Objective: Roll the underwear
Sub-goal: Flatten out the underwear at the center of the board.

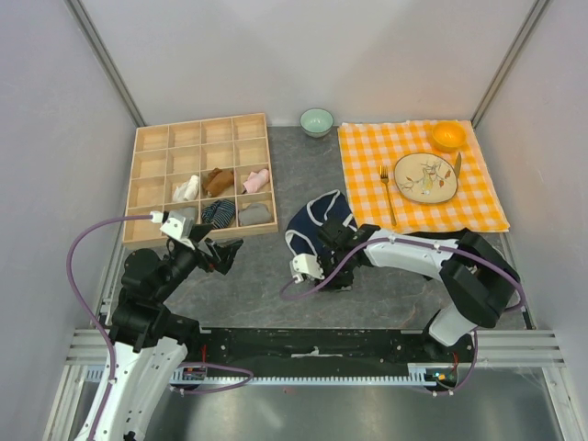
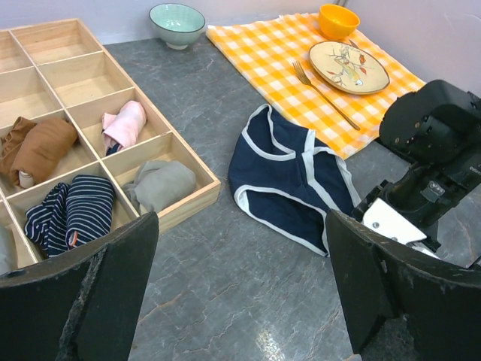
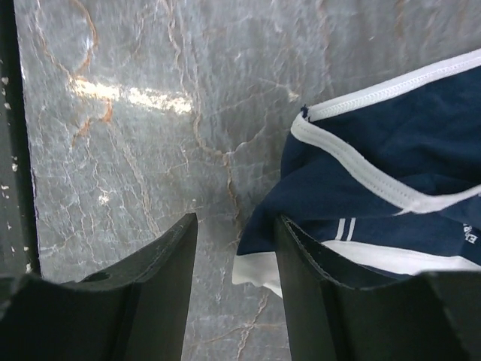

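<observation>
Underwear (image 1: 317, 223), navy with white trim, lay flat and unrolled on the grey surface (image 1: 257, 276), between the wooden tray (image 1: 200, 120) and the checked cloth (image 1: 478, 207). Right gripper (image 1: 335, 237) stood low at its near edge, jaws partly open, a hem corner showing in the gap but nothing clamped. Left gripper (image 1: 220, 250) hung well apart to the left, jaws wide and empty. The step in hand was judged to be taking the near edge. Next, the jaws would need to close on the hem and turn it toward the far side. The tray held rolled garments: white, brown and pink in one row, striped and grey nearest. The far rows looked empty.
</observation>
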{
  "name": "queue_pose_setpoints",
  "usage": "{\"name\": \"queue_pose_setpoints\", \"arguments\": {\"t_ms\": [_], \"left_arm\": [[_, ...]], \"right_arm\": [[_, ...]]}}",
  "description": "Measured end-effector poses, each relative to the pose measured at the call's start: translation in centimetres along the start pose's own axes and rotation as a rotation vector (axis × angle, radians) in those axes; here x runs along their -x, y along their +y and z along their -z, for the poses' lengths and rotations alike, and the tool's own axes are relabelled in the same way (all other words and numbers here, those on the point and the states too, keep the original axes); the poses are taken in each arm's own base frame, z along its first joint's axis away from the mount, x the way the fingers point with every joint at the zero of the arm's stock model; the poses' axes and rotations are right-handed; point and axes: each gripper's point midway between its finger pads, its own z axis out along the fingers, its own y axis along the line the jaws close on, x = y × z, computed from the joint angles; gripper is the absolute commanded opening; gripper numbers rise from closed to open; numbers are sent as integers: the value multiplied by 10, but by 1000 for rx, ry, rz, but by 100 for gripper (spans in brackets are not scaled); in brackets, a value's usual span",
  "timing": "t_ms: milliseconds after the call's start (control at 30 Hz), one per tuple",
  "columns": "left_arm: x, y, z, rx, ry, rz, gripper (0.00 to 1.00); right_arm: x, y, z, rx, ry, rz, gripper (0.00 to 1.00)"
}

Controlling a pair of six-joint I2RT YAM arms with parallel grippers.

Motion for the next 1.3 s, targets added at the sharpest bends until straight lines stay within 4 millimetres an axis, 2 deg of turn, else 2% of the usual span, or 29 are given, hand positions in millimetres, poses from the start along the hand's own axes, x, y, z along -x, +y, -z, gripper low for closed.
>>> {"name": "queue_pose_setpoints", "arguments": {"t_ms": [67,133,167,267,433,667,733,867,900,967,1067,1100,1167,1200,1300], "left_arm": [[0,0,0,0,1,0,98],[0,0,0,0,2,1,98],[0,0,0,0,2,1,98],[0,0,0,0,2,1,98],[0,0,0,0,2,1,98],[-1,0,-1,-2,5,1,98],[-3,-1,-2,-8,15,5,98],[-12,-5,-8,-44,55,20,99],[-15,-6,-10,-55,70,31,99],[-21,-9,-15,-79,100,65,99],[-33,-19,-26,-139,163,149,89],[-36,-23,-28,-166,184,179,81],[-45,-32,-34,-217,232,244,77],[-49,-36,-37,-235,257,274,73],[-67,-53,-44,-284,346,343,71]], "right_arm": [[-6,4,-3,3,22,0,47],[-11,7,-5,3,39,3,30],[-12,8,-6,3,45,5,17],[-13,9,-6,3,53,8,0],[-13,20,-2,55,62,1,0],[6,64,17,251,9,43,1],[-2,78,20,305,43,49,7],[-33,102,26,397,108,3,32],[-40,105,31,408,114,-24,35],[-50,98,45,377,91,-79,47],[-59,66,71,231,11,-182,48],[-64,50,81,158,-20,-231,48],[-73,20,96,13,-59,-313,48],[-77,8,100,-42,-69,-337,47],[-77,-21,100,-150,-92,-368,47]]}}
